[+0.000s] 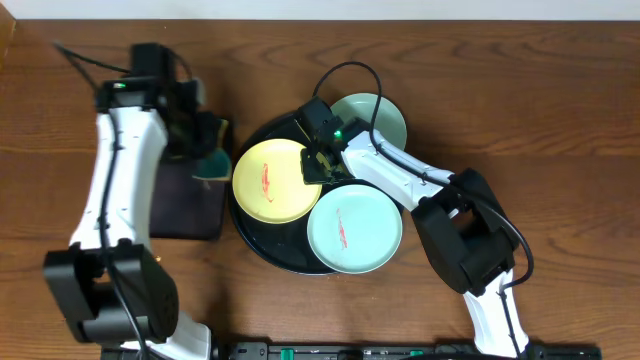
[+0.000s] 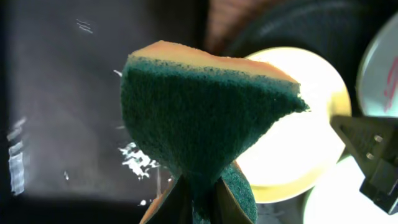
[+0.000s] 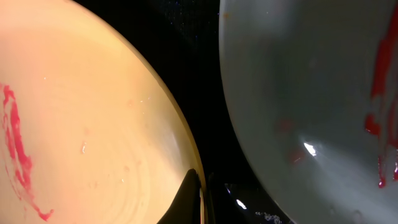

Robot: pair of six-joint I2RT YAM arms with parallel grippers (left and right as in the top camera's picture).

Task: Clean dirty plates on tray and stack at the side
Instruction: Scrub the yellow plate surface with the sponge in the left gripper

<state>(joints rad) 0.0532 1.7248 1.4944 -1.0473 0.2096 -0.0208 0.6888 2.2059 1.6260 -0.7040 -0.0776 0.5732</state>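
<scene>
I have the right gripper (image 3: 200, 198) clamped on the 3 o'clock rim of the yellow plate (image 1: 285, 195), at 9 o'clock on the tray (image 1: 250, 238). The left gripper (image 2: 199, 196) pinches the sponge (image 2: 199, 106). Scrubbing looks next: I must bring the sponge onto the red smear (image 3: 15, 149).

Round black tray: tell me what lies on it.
Three plates: smeared yellow plate, smeared near turquoise plate, and far turquoise plate, partly covered by the right gripper, which pinches the yellow plate's rim. The tray floor beneath them is hidden.
</scene>
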